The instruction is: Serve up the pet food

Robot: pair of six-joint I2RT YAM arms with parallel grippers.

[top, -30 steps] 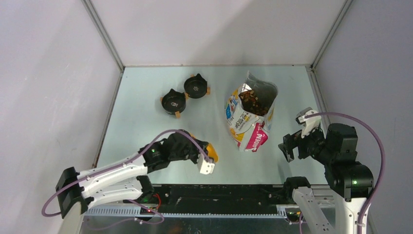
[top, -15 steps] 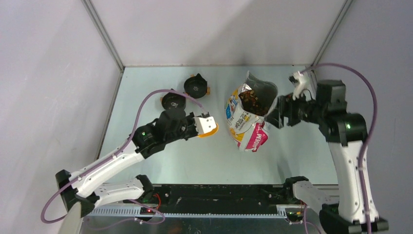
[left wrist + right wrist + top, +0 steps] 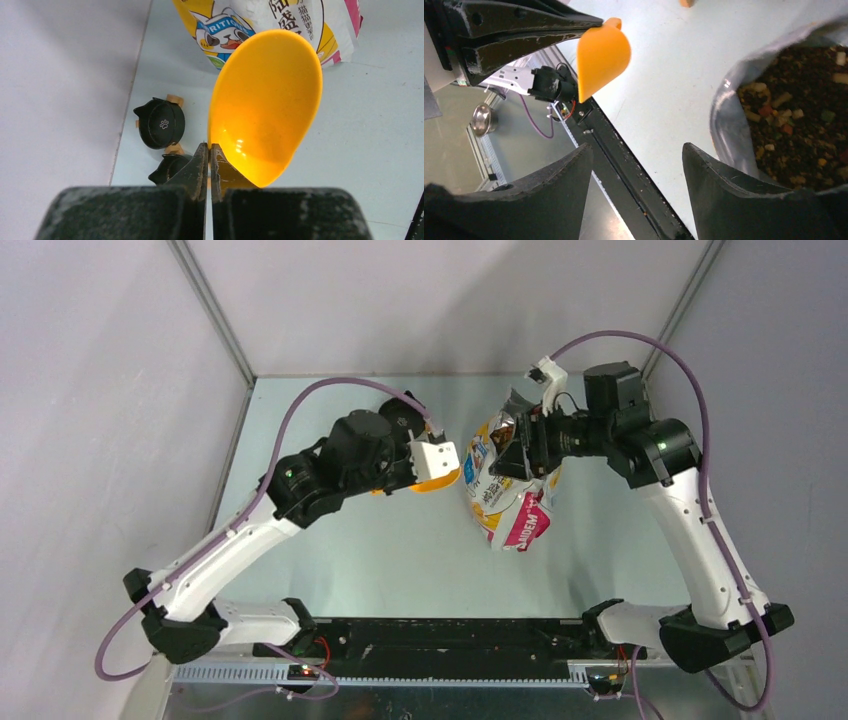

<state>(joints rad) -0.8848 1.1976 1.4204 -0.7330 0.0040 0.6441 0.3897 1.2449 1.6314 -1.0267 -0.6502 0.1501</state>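
The bag (image 3: pixel 505 502) stands on the bench (image 3: pixel 400 550) with its top open. Its pink lower panel carries white capitals that appear to read "ANDEM". In the left wrist view the front shows a cartoon cat under a blue banner with the letters "RITIO" legible, and a column of Chinese characters beside it that are too cropped to read. The near black cat-eared bowl (image 3: pixel 160 123) has a small white paw print in its middle. A second black bowl (image 3: pixel 171 170) sits just beside it, partly hidden behind the fingers.

The left hand (image 3: pixel 208 161) is clenched on the handle of the orange scoop (image 3: pixel 265 102), its two fingers pressed together. The scoop's cup points toward the bag, raised above the bench and just beside the bag's printed front.

The right hand (image 3: pixel 636 175) is at the mouth of the bag with its fingers (image 3: pixel 729 190) spread wide and nothing between them. One finger lies against or just in front of the silver rim; I cannot tell whether it touches.

The pet food (image 3: pixel 796 120) lies inside the bag, a loose heap of brown pellets with some reddish, tan and green bits.
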